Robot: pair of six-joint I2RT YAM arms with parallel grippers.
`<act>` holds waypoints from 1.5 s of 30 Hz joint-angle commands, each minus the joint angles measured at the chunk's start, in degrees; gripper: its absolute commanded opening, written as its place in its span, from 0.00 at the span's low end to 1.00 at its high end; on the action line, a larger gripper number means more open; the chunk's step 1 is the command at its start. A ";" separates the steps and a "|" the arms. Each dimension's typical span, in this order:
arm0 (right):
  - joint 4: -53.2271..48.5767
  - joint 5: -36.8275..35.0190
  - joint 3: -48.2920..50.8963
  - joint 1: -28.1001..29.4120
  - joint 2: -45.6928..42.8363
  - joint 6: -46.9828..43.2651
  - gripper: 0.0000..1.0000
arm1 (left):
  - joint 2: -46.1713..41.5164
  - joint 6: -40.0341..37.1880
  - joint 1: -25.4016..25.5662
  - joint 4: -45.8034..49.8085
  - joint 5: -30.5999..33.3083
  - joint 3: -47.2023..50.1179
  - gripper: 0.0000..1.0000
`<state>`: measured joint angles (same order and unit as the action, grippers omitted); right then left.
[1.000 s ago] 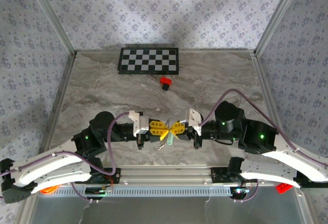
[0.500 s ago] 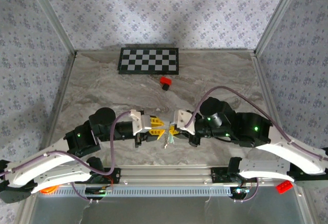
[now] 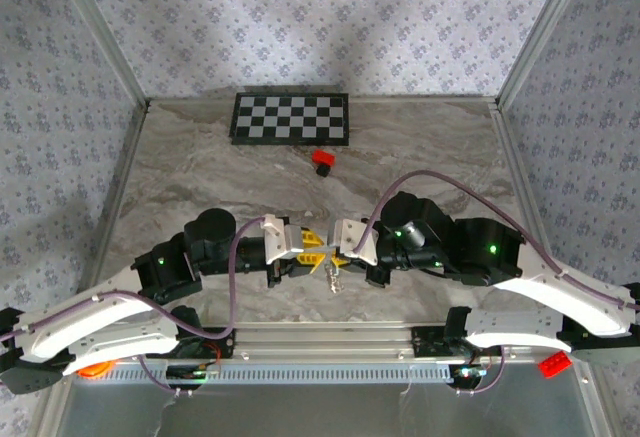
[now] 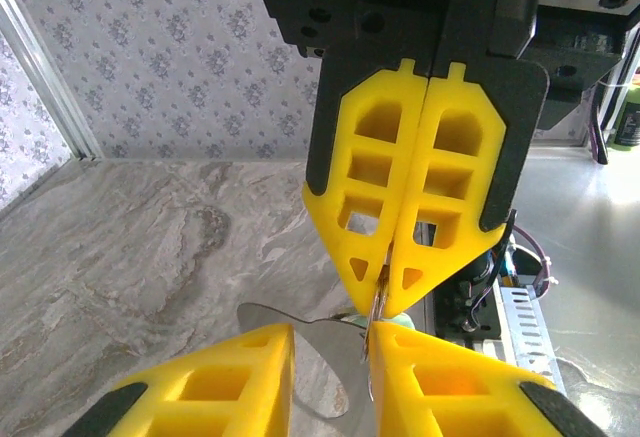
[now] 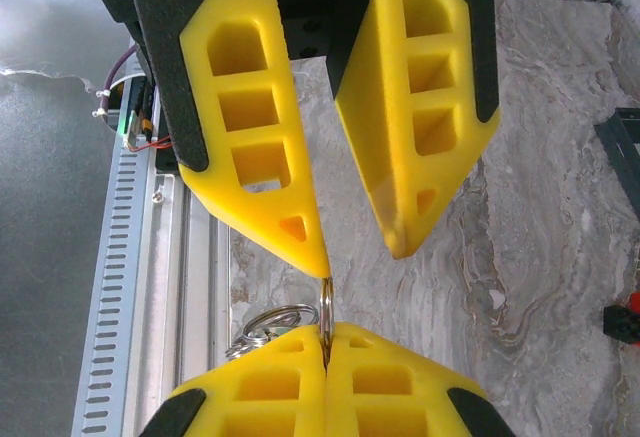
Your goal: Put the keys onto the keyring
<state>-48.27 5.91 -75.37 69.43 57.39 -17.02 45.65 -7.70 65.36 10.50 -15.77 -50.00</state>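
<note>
The keyring [image 5: 325, 302] is a silvery split ring standing edge-on, pinched in my shut right gripper [image 5: 325, 335]. Smaller rings [image 5: 262, 325] hang off it to the left. The key's mint-green head [image 4: 400, 319] peeks out behind the ring; its blade is hidden. My left gripper [image 4: 330, 335] faces the right one tip to tip, open, with the ring against its right finger [image 4: 450, 377]. From the right wrist view, one left fingertip [image 5: 315, 252] touches the ring's top. From above, both grippers [image 3: 312, 250] [image 3: 338, 253] meet near the table's front, the bunch [image 3: 333, 277] dangling below.
A black-and-white checkerboard [image 3: 291, 118] lies at the back of the marble table [image 3: 200, 177], with a small red block [image 3: 322, 160] just in front of it. A metal rail [image 3: 330, 342] runs along the near edge. Patterned walls close three sides.
Both wrists have turned and drawn closer. The right arm has swung left toward the centre. The hanging bunch has shifted slightly right. The left jaws have parted a little.
</note>
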 commanded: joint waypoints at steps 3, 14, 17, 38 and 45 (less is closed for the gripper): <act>0.77 -3.02 -2.07 0.53 0.61 -0.30 0.00 | -0.66 0.10 0.16 -1.41 -0.87 -0.56 0.28; 2.54 -1.44 -1.14 0.53 0.18 -0.13 0.00 | 0.99 -0.34 0.20 -1.10 0.82 0.14 0.27; 3.17 -0.61 -0.77 0.49 0.51 0.28 0.00 | 1.55 -0.74 0.16 -1.25 1.46 0.35 0.24; 8.67 0.56 3.64 0.44 -1.97 5.18 0.23 | -3.68 2.89 0.15 -10.52 -2.95 4.05 0.00; 12.84 2.17 6.23 -0.07 -4.82 6.27 0.24 | -3.75 5.28 0.20 -16.58 -5.70 5.43 0.00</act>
<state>-38.46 6.72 -69.84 69.63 53.78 -12.36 42.78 -4.40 65.39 1.37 -18.65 -44.42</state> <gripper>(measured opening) 0.239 0.047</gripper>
